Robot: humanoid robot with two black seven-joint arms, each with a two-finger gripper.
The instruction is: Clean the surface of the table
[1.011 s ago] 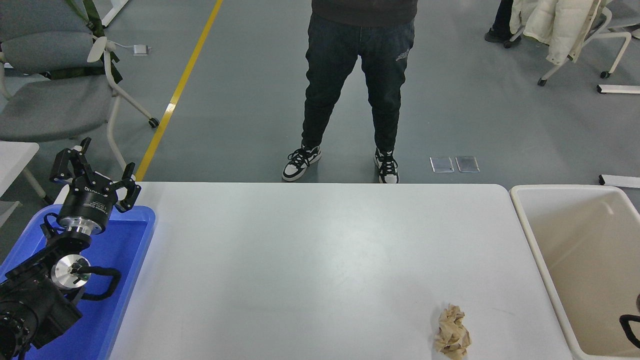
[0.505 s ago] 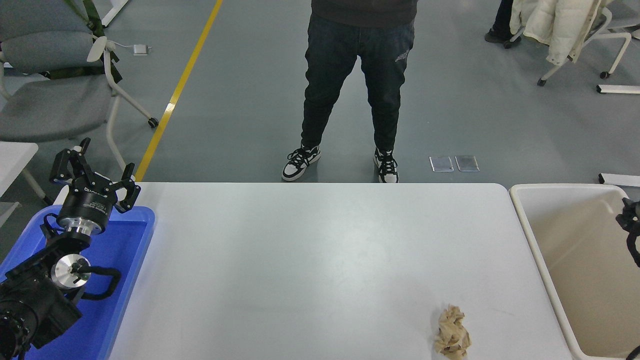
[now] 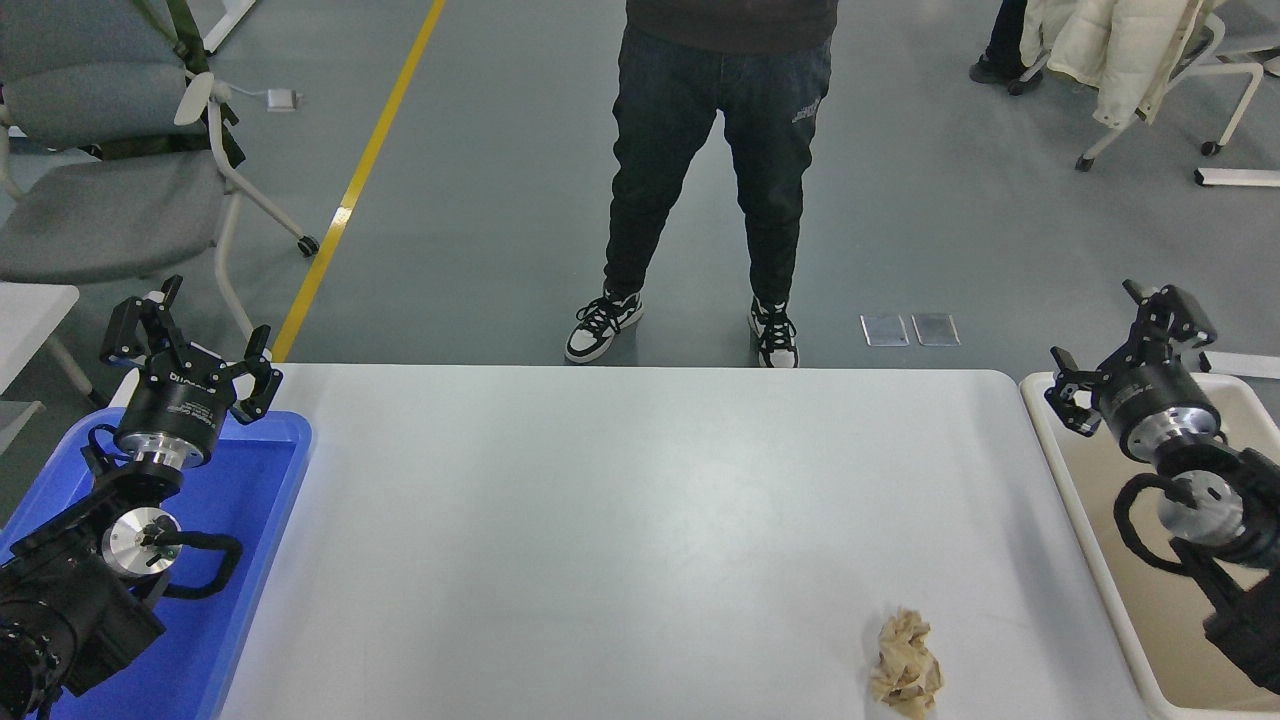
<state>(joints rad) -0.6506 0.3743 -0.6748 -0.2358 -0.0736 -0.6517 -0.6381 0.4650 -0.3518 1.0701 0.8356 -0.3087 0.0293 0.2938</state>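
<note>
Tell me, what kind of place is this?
Probably a robot test lab or workshop: grey floor with a yellow line, wheeled office chairs, and a white table between a blue tray and beige tub.

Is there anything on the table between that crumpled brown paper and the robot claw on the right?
Nothing. In the head view, only bare white table surface and the beige tub's rim lie between the crumpled paper and the right gripper, which hangs open above the tub.
</note>
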